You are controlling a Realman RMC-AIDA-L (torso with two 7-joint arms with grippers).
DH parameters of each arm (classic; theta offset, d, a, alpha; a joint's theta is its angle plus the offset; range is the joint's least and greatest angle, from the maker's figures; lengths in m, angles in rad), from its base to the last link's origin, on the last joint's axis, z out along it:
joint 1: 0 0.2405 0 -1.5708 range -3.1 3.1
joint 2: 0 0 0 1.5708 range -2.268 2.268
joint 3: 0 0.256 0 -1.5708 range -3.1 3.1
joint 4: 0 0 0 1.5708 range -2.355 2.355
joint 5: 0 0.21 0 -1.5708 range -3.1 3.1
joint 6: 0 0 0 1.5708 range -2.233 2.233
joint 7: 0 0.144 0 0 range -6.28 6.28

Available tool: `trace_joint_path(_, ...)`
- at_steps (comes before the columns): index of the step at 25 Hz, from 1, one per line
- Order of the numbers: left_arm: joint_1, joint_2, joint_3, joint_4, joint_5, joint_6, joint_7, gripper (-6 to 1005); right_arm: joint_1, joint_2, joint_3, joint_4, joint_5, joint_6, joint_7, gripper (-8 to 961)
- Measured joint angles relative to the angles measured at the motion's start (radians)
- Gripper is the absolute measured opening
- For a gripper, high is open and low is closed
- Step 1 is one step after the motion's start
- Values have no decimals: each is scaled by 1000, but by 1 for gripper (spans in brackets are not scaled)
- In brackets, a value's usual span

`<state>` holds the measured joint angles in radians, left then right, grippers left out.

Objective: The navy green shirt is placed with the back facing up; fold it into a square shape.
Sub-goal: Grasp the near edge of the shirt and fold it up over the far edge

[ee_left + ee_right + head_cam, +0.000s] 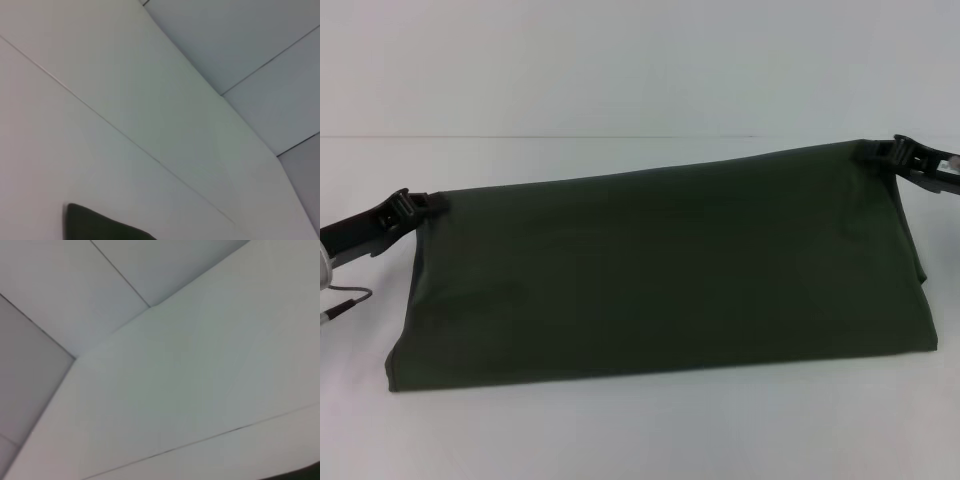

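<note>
The navy green shirt (660, 275) is a dark olive sheet folded into a wide band, plain side showing, no lettering in view. Its upper edge is lifted off the white table (620, 430) and its lower fold rests on the table. My left gripper (420, 206) is shut on the shirt's upper left corner. My right gripper (880, 152) is shut on the upper right corner, held higher. A dark corner of the shirt (95, 226) shows in the left wrist view. The right wrist view shows table, floor and a bit of the dark shirt.
The white table has a thin seam line (520, 137) across its far part. A thin grey cable (350, 298) lies at the left edge by my left arm. The table's edge and floor tiles (260, 45) show in the wrist views.
</note>
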<state>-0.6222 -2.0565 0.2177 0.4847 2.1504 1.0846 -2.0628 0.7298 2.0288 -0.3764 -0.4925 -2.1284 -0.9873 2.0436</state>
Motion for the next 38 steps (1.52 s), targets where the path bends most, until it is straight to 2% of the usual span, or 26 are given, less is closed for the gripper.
trace_joint_path(5, -14, -25, 2, -4, -41, -69, 53, 38, 30, 41, -61, 1, 9, 146, -33, 47)
trace_joint_path(9, -28, -29, 5, -23, -60, -108, 86, 39, 46, 58, -107, 7, 10, 234, -39, 46)
trace_joint_path(17, -52, -49, 6, -34, -63, -169, 126, 56, 59, 62, -125, 33, 24, 280, -46, 75)
trace_joint_path(26, -57, -67, 6, -36, -89, -204, 164, 106, 55, 62, -126, 82, 138, 293, -168, 119)
trace_joint_path(35, -43, -99, 2, -42, -216, -288, 242, 156, 55, 62, -125, 83, 142, 317, -177, 162)
trace_joint_path(38, -41, -104, 4, -57, -249, -308, 276, 173, 55, 63, -126, 84, 159, 319, -178, 300)
